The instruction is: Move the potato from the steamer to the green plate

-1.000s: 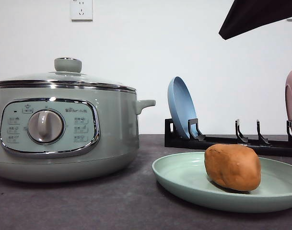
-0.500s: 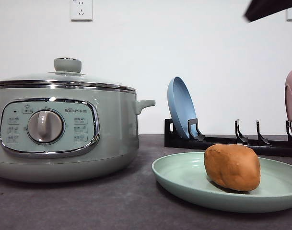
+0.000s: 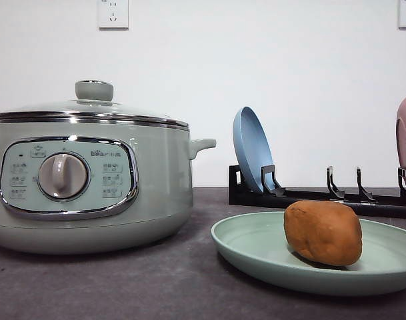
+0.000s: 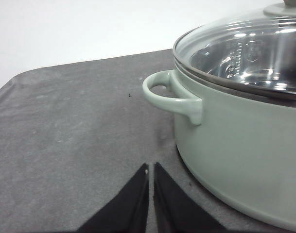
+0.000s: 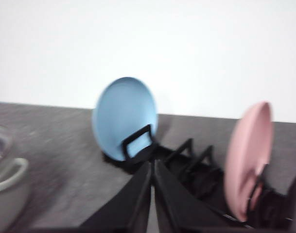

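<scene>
Potato point(image 3: 323, 233) on the green plate point(image 3: 256, 250), steamer point(image 3: 89, 183) lidded beside it.

The potato lies near the middle of the plate, on the dark table point(image 3: 123, 287). The left gripper point(image 4: 151, 170) hangs beside the steamer's side handle, fingers pressed together and empty. The right gripper point(image 5: 152, 167), also pressed together with nothing between, faces the rack point(image 5: 196, 170) holding a blue plate point(image 5: 123, 114) and a pink dish point(image 5: 250, 155).

Dark table point(image 3: 123, 287) — carrying steamer point(image 3: 89, 180), green plate point(image 3: 256, 253), dish rack point(image 3: 309, 197).
</scene>
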